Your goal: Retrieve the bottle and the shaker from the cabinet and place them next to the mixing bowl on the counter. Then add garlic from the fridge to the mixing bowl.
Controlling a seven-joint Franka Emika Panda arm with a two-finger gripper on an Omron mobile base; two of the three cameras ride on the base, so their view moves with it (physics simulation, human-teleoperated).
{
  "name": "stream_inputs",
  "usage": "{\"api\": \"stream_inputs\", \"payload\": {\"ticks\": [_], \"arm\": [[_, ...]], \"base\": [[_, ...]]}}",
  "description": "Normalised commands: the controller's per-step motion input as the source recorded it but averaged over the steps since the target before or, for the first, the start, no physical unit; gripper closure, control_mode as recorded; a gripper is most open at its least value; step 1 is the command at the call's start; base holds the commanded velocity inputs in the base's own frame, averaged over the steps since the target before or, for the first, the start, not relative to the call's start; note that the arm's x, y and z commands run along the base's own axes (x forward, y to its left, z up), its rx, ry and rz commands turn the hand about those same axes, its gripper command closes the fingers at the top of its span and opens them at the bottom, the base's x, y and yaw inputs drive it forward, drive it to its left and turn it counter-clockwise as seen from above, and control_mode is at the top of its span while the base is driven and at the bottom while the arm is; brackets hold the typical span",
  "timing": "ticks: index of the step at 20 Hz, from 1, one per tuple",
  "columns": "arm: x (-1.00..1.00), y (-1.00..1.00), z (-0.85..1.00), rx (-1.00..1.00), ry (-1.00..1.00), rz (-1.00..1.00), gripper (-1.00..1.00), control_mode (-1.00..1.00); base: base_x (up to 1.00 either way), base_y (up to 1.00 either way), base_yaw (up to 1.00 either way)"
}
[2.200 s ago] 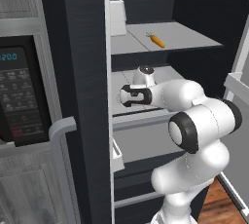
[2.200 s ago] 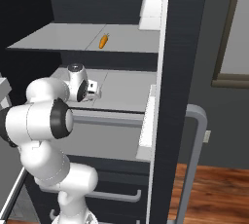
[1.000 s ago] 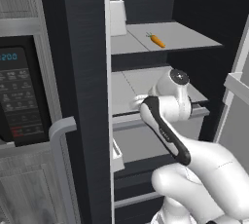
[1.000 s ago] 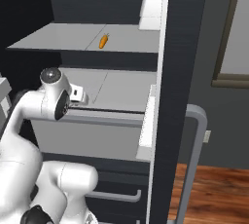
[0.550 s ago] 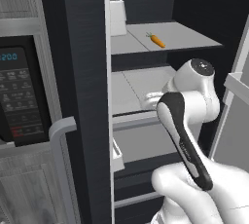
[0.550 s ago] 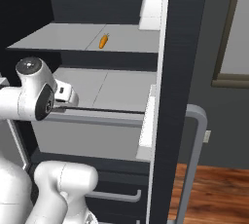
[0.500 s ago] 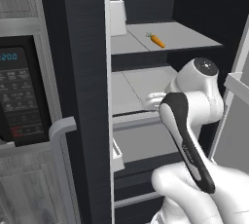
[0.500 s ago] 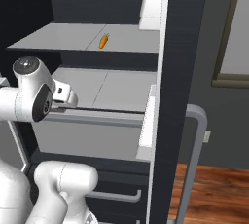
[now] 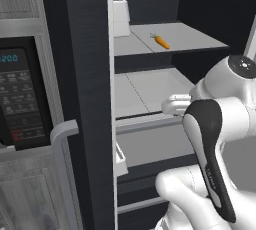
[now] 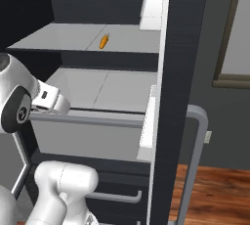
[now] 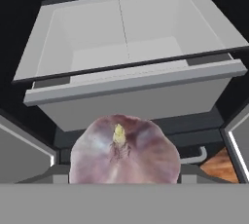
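Fridge interior, left base view: you see the open dark fridge [image 9: 150,4] with a small orange carrot [image 9: 161,41] lying alone on the upper grey shelf [image 9: 185,36], and a white rectangular container [image 9: 120,16] at that shelf's left end. Below it sit a second grey shelf and, under that, the pale grey closed drawer [image 9: 145,124]. The white arm's wrist [image 9: 180,105] reaches in front of the drawer's right part. Left of the fridge you have the black microwave panel with a blue clock readout [image 9: 20,99] and a curved grey door handle [image 9: 62,139].

Right base view: the carrot [image 10: 104,41] lies on the same shelf, well apart from the white container [image 10: 154,9] at the far right. The drawer [image 10: 93,121] stands closed beneath. The white wrist block [image 10: 49,101] sits at the drawer's left front edge. Wooden floor [image 10: 215,194] shows at lower right.

Hand view: a purplish-white papery garlic bulb [image 11: 124,150] with a yellowish stem stub sits right at the gripper [image 11: 124,177], hiding both fingertips; it looks held, yet you cannot tell from this angle how the jaws stand. Beyond it, the closed drawer [image 11: 131,79] faces you, and the garlic is outside its front wall.
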Motion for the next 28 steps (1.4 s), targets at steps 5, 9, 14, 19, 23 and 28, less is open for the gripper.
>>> {"api": "stream_inputs", "payload": {"ticks": [5, 9, 14, 19, 23, 28], "arm": [[-0.45, 0.00, 0.36, 0.00, 0.00, 0.02, 1.00, -1.00], [-0.23, 0.00, 0.17, 0.00, -0.02, 0.03, 1.00, -1.00], [0.00, 0.00, 0.00, 0.00, 0.00, 0.00, 1.00, -1.00], [0.00, 0.00, 0.00, 0.00, 0.00, 0.00, 1.00, -1.00], [0.00, 0.00, 0.00, 0.00, 0.00, 0.00, 1.00, -1.00], [0.00, 0.00, 0.00, 0.00, 0.00, 0.00, 1.00, 1.00]], "base": [[0.00, 0.00, 0.00], [0.00, 0.00, 0.00], [0.00, 0.00, 0.00], [0.00, 0.00, 0.00], [0.00, 0.00, 0.00], [-0.74, 0.00, 0.00]]}}
